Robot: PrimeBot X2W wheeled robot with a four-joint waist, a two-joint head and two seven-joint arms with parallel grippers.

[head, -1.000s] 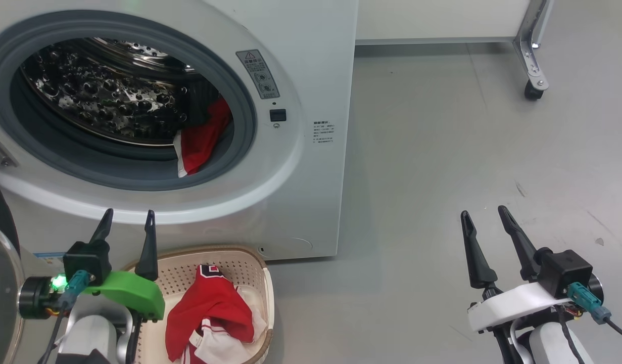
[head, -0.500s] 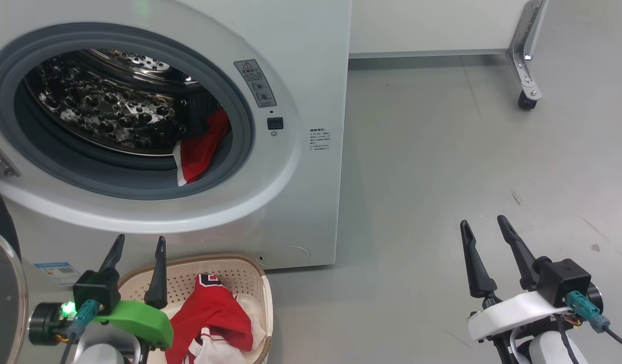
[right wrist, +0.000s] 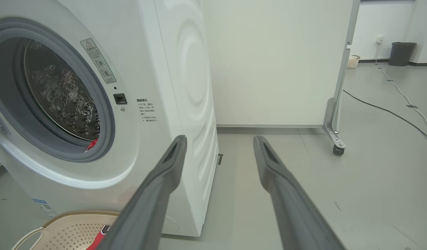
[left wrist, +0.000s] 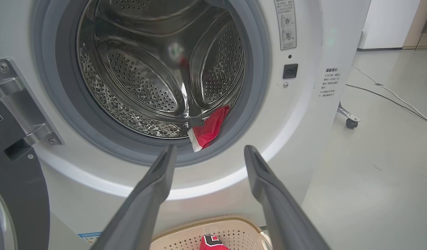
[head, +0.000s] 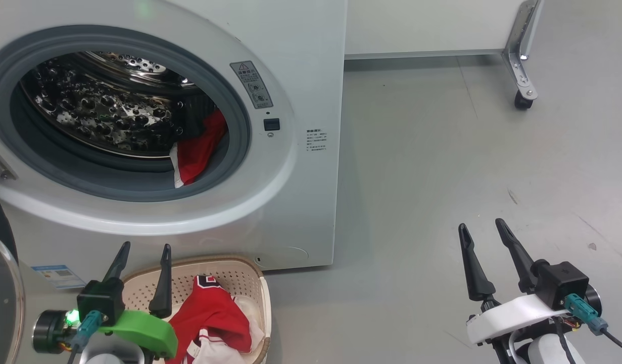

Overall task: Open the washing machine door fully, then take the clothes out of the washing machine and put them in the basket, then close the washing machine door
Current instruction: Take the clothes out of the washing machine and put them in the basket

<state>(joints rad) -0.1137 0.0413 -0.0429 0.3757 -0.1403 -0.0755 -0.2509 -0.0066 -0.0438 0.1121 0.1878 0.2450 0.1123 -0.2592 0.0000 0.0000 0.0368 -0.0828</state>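
The white washing machine [head: 300, 76] stands with its porthole uncovered. Its door [head: 0, 303] is swung out at the far left, and the black rim and hinge show in the left wrist view [left wrist: 19, 194]. One red and white piece of the clothes [head: 197, 151] lies at the drum's lower right lip [left wrist: 210, 130]. Another piece [head: 209, 313] sits in the cream basket [head: 225, 260] on the floor below the porthole. My left gripper [head: 145, 245] is open and empty over the basket's left side. My right gripper [head: 481, 224] is open and empty over bare floor to the right.
A white panel on a metal leg with a castor [head: 523, 98] stands behind the machine on the right. Cables [right wrist: 390, 111] run across the grey floor farther back, near a dark bin [right wrist: 402, 53]. Open floor lies right of the machine.
The head view has shifted a little. My left gripper has drawn back toward the basket, still open. The right gripper has barely moved.
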